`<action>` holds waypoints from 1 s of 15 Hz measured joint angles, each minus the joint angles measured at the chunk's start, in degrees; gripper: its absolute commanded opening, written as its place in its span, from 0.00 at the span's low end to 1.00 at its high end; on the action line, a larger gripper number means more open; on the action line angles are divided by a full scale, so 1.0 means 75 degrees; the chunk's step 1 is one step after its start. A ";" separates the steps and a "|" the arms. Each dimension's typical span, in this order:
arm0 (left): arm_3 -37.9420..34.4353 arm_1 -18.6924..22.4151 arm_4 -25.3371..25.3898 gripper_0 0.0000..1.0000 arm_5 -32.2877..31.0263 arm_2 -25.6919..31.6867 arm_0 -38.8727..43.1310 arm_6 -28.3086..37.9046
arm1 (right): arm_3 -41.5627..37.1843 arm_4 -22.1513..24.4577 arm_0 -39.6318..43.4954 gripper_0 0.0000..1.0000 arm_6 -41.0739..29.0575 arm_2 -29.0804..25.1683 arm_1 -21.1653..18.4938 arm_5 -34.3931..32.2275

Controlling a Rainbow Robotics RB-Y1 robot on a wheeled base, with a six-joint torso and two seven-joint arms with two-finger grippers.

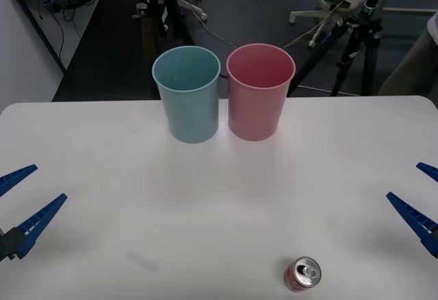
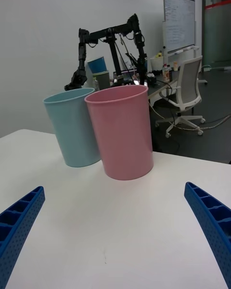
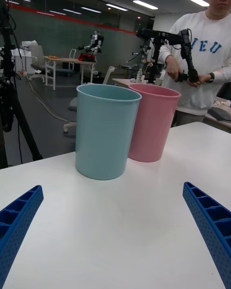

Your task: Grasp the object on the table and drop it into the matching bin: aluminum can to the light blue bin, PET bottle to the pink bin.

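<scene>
A wide white surface [image 1: 219, 197] with rounded corners spans the front view, carrying two tall tapered bins upright toward 12 o'clock. The light blue bin [image 1: 187, 93] and the pink bin [image 1: 260, 91] stand side by side, just beside each other and possibly touching near the rims, blue toward 11 o'clock and pink toward 1 o'clock. At 9 o'clock, high over the surface at the edge of the view, the left gripper [image 1: 20, 201] sits with its blue ribbed fingers spread apart and nothing between them. At 3 o'clock the right gripper [image 1: 423, 197] is likewise spread wide with nothing between its fingers. The small red aluminum can [image 1: 302, 274] stands upright near 5 o'clock, silver pull-tab top showing, well apart from both bins and both grippers.
</scene>
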 measured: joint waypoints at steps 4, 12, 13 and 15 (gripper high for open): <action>0.0000 0.0000 0.0000 1.00 0.0000 0.0000 0.0000 0.0000 | -0.0069 0.0071 0.0068 1.00 -0.0001 -0.0003 0.0255 -0.0063; 0.0000 0.0000 0.0000 1.00 0.0000 0.0000 0.0000 0.0000 | -0.0339 -0.0091 0.0677 1.00 0.0632 0.0109 0.0289 -0.0566; 0.0000 0.0000 0.0000 1.00 0.0000 0.0000 0.0000 0.0000 | -0.0329 -0.0118 0.0803 1.00 0.0910 0.0115 0.0289 -0.0716; 0.0000 0.0000 0.0000 1.00 0.0000 0.0000 0.0000 0.0000 | -0.0300 -0.0166 0.1018 1.00 0.1253 0.0154 0.0289 -0.0980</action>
